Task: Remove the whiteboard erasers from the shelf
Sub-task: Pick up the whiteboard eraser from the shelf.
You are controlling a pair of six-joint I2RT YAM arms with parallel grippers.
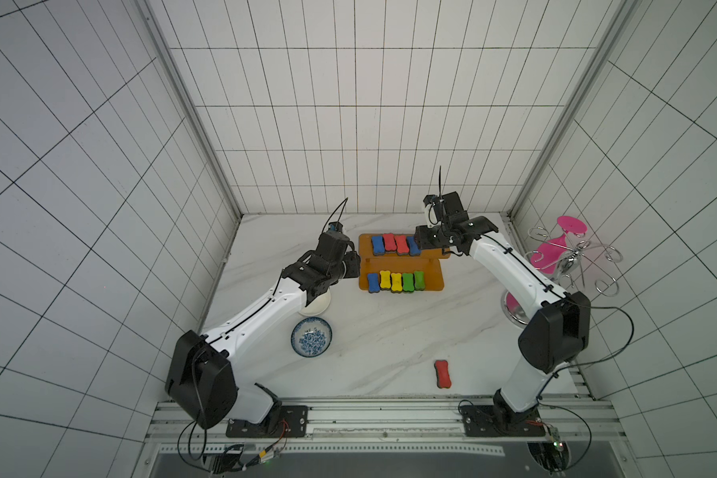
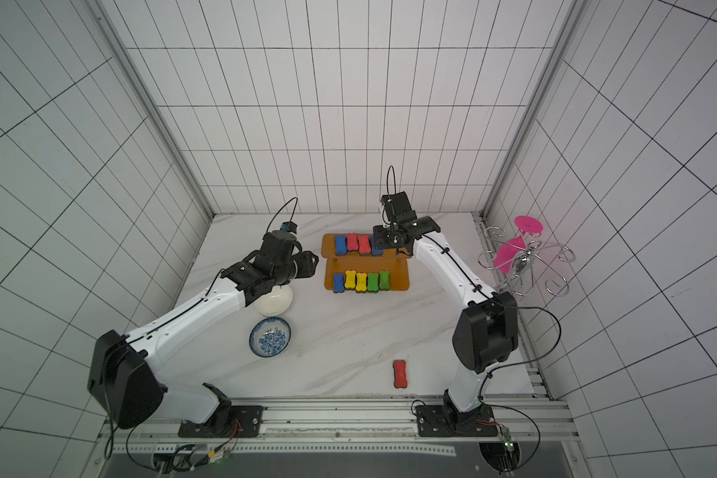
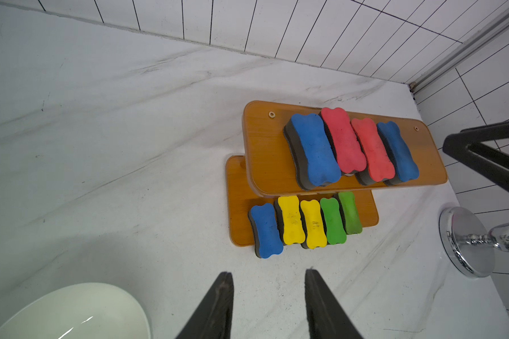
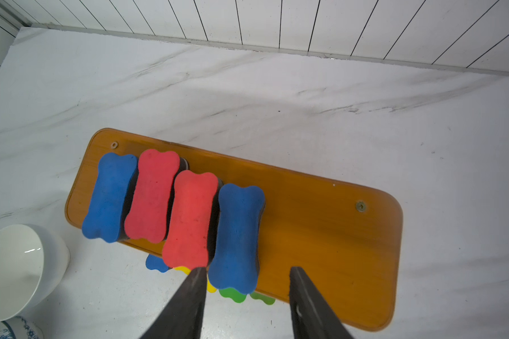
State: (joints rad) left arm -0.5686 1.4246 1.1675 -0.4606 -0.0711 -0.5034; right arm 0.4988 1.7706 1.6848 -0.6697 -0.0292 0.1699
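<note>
Just now the right gripper hangs over the upper board of the shelf, jaws spread, with the near end of the last blue eraser in that row showing between them; whether a finger touches it I cannot tell. Its arm rises from the lower right of both top views, bends at the elbow and reaches toward the centre.

The left gripper is also spread and empty, over bare table just left of the shelf.

Nine erasers sit on the shelf: four on the upper board (blue, red, red, blue) and five on the lower (blue, two yellow, two green). A tenth, a red eraser, lies alone on the table at lower centre-right.

A white bowl sits partly under the left arm, a blue-patterned bowl just below it. A chrome wire rack with pink discs stands at the right edge.
</note>
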